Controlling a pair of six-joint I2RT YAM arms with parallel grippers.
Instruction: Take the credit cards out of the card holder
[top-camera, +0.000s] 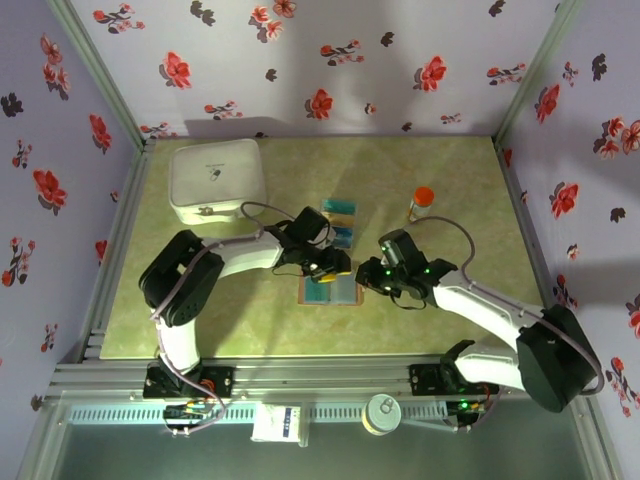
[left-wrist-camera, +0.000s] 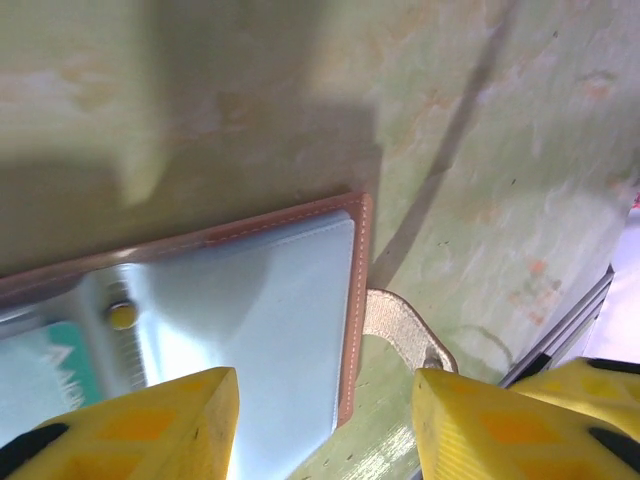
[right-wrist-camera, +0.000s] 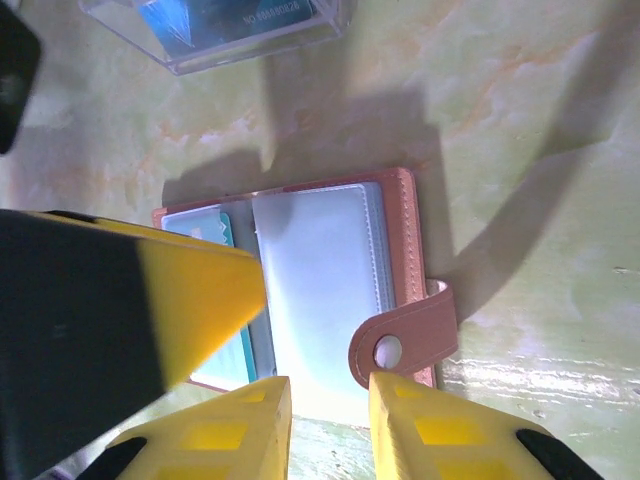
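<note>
L gripper (left-wrist-camera: 325, 405) open above card holder (left-wrist-camera: 260, 290); R gripper (right-wrist-camera: 328, 405) at its edge, grip unclear.

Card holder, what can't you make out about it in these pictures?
- Top external: the left gripper covers the card holder's far edge; cards inside too small to count.
- Left wrist: the frame's left edge cuts it off; the teal card's print is blurred.
- Right wrist: a yellow-and-black finger hides its left pocket.

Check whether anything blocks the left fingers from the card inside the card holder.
Nothing visible does: the left fingers hang open right over the open card holder, the teal card in its pocket beside them.
</note>
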